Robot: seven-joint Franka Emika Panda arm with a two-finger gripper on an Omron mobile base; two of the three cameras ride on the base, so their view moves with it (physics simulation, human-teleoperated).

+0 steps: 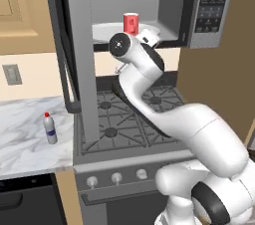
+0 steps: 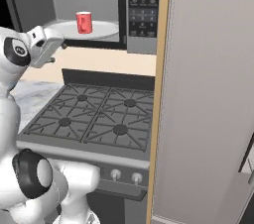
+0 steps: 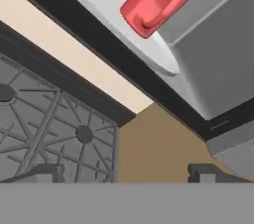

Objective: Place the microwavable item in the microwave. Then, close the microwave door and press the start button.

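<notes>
A: Where's the small red cylindrical mug (image 1: 131, 23) with the side handle?

B: Standing upright on the round white turntable plate (image 2: 101, 30) inside the big stainless-steel microwave (image 1: 174, 5). Nothing else is in the cavity that I can see, so the first step looks done.

A: And the arm's two-finger gripper (image 3: 126, 172)?

B: Just outside the cavity mouth, below and in front of the plate, well clear of the mug. In the hand view its two dark finger tips (image 3: 48, 172) stand far apart with nothing between them, so it is spread wide and empty.

A: So what's in hand now?

B: Closing up, I'd judge. The wide grey-framed microwave door (image 1: 74, 55) with black glass hangs swung out to the left over the gas stove (image 2: 94, 116). The arm has to get round its outer face and push it shut, then reach the dark keypad panel (image 2: 143, 5) at the right for the start button.

A: Anything else about?

B: A small clear bottle with red cap and blue label (image 1: 49, 128) on the marble counter (image 1: 22, 142), left alone
</notes>
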